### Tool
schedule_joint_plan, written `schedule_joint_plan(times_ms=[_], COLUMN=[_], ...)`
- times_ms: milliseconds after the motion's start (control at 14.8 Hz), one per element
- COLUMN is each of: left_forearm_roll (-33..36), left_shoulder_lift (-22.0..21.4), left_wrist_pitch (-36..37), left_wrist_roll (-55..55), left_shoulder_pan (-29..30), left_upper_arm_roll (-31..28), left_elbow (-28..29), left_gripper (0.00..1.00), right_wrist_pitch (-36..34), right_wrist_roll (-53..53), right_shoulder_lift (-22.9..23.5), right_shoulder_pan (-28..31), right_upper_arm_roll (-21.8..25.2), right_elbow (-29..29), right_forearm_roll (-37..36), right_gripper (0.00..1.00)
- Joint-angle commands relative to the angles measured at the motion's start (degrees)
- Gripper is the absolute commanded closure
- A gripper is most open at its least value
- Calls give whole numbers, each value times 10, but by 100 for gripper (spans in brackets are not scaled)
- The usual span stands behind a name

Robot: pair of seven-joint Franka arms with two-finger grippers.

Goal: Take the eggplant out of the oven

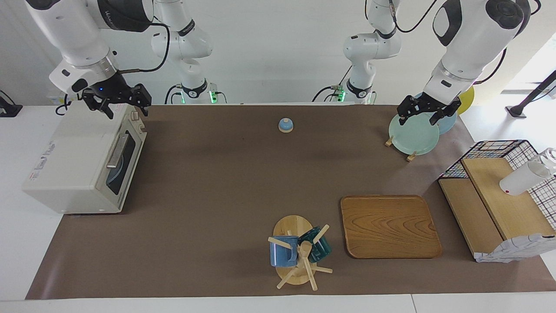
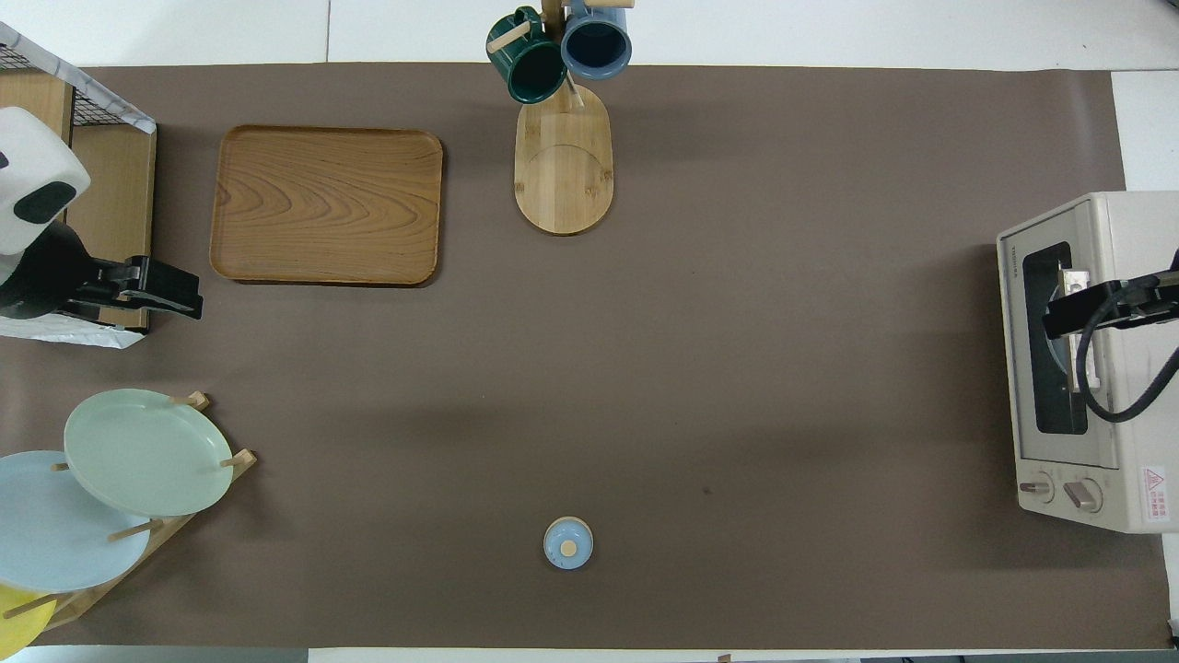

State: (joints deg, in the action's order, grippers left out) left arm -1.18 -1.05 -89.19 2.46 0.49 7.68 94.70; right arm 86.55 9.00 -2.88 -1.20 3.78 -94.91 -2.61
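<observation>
Oven (image 1: 82, 163): door closed, at the right arm's end of the desk; eggplant unseen, presumably inside. Right hand (image 1: 124, 104) spread wide above it; we should hook the handle (image 1: 117, 151) squarely. Left hand (image 1: 428, 114), open, waits between plates (image 1: 412, 134) and wooden tray.

White wall (image 1: 269, 52); brown mat (image 1: 226, 182) over white table (image 1: 26, 243).

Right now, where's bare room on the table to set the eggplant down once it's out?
Biggest free patch: brown mat between the oven door, bell, and mug tree. The wooden tray is also bare. Crowded: the left arm's end, with plate rack and wire shelf. Right gripper hangs over the oven, left gripper between the plates and the tray.
</observation>
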Motion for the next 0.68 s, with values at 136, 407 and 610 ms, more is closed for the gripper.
schedule_joint_plan(times_ms=[136,407,610], left_forearm_roll=[-7,-7,-7], left_shoulder_lift=[-11,-11,-11], left_wrist_pitch=[-9,-10,-10], left_wrist_roll=[-3,-3,-3], left_shoulder_pan=[8,8,8], left_upper_arm_roll=[3,3,3], left_elbow=[11,11,11], left_gripper=[0,0,0], right_wrist_pitch=[6,6,63], right_wrist_roll=[-13,3,74], right_shoulder_lift=[-9,-11,-18], right_shoulder_pan=[-3,4,8], right_upper_arm_roll=[1,0,2], right_elbow=[-12,-15,-46], right_forearm_roll=[15,15,15], right_gripper=[0,0,65])
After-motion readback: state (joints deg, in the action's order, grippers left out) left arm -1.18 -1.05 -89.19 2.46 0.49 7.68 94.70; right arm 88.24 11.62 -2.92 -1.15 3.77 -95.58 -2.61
